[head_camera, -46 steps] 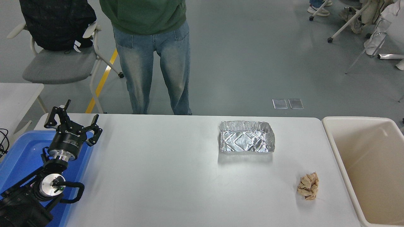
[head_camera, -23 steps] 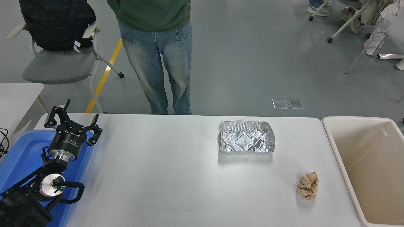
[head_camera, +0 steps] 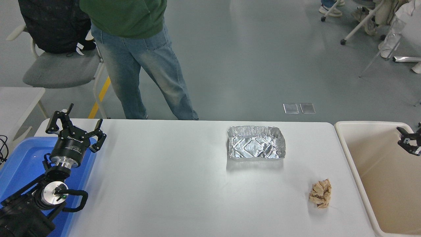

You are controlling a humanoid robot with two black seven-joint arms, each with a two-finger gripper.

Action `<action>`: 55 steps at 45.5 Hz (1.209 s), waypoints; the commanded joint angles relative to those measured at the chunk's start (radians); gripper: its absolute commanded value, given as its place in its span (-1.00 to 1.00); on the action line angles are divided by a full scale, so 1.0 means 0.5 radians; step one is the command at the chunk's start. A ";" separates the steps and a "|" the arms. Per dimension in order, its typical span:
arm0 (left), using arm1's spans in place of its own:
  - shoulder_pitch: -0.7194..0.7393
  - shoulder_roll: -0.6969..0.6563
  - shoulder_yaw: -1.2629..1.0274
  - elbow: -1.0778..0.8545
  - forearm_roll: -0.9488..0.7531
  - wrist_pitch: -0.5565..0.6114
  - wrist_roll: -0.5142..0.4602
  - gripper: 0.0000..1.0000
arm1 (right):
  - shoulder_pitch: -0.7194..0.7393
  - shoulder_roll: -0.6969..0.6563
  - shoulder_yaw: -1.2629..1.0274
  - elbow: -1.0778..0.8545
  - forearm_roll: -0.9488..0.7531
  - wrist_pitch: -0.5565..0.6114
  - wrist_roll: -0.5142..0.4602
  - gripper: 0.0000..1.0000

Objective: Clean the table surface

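We judge the cleaning as barely begun. The table surface point(head_camera: 171, 184) fills the middle of the view, between a blue bin point(head_camera: 19, 164) on its left edge and a cream tub point(head_camera: 378, 171) just off its right edge, and it carries two pieces of litter. A crinkled foil tray point(head_camera: 256, 146) sits toward the far right of the table surface, upright and seemingly empty. A crumpled brown paper wad point(head_camera: 320, 194) lies nearer to us than the foil tray and closer to the cream tub, well apart from the tray.

Nothing is in the part of the cream tub we can see, so both pieces seem left to clear.

The right gripper point(head_camera: 409, 141) shows only at the picture's right edge, above the cream tub; too little of it is visible for us to tell how it is set. The left gripper point(head_camera: 75, 129) is parked over the blue bin, its fingers point(head_camera: 52, 122) spread apart and holding nothing.

The table surface itself looks smooth, matte and white, with rounded corners and no stains we can make out. A person point(head_camera: 138, 59) stands past its far edge.
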 commanded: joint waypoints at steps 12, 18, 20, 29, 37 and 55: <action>0.000 0.000 0.000 0.000 0.000 0.000 0.000 0.98 | -0.192 0.012 0.155 0.492 -0.054 0.031 0.302 0.98; 0.000 0.000 0.000 0.000 0.000 0.000 0.000 0.98 | -0.229 0.157 0.183 0.464 -0.051 0.025 0.317 0.98; 0.000 0.000 0.000 0.000 0.000 0.000 0.000 0.98 | -0.241 0.209 0.189 0.464 -0.051 0.022 0.326 0.98; 0.000 0.000 -0.003 0.000 0.000 0.000 0.000 0.98 | -0.247 0.384 0.259 0.458 -0.051 0.000 0.354 0.98; 0.000 0.000 -0.003 0.000 0.000 0.000 0.000 0.98 | -0.241 0.451 0.232 0.406 -0.084 -0.021 0.378 0.98; 0.000 0.000 -0.003 0.000 0.000 0.000 0.000 0.98 | -0.079 0.451 -0.059 0.440 -0.692 -0.261 0.290 0.98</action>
